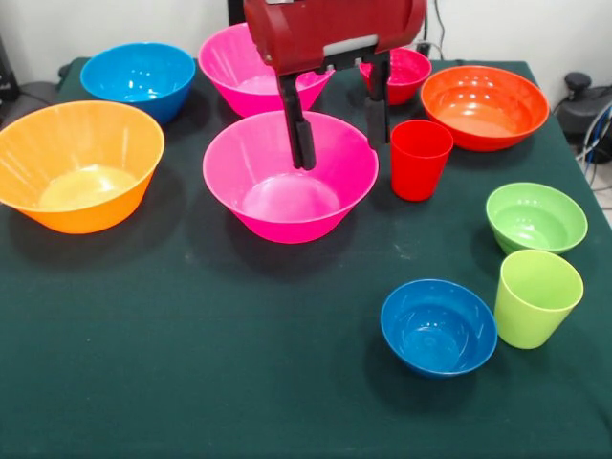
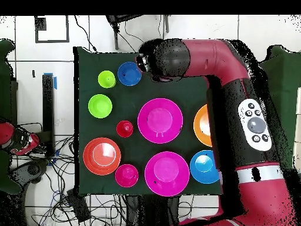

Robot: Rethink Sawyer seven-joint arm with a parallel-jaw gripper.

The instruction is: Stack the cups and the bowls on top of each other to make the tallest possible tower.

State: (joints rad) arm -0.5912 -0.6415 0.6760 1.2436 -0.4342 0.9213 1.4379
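Observation:
My gripper [image 1: 339,129] hangs open and empty high above the table's front edge, beside the small blue bowl. In the front view its right finger [image 1: 378,105] appears just left of the upright red cup [image 1: 421,158] [image 2: 124,129]. The lime green cup [image 1: 536,298] [image 2: 106,79] stands at the front right beside the small blue bowl [image 1: 439,326] and small green bowl [image 1: 535,217]. Farther back are the wide red-orange bowl [image 1: 485,105], small red bowl [image 1: 406,72] and second pink bowl [image 1: 239,72]. No tower shows; each piece stands alone.
The yellow-orange bowl [image 1: 78,164] and mid-sized blue bowl [image 1: 139,78] fill the left side of the dark green cloth [image 1: 191,363]. In the overhead view the red arm [image 2: 194,59] arches across the table's top right and covers part of the yellow-orange bowl [image 2: 201,125].

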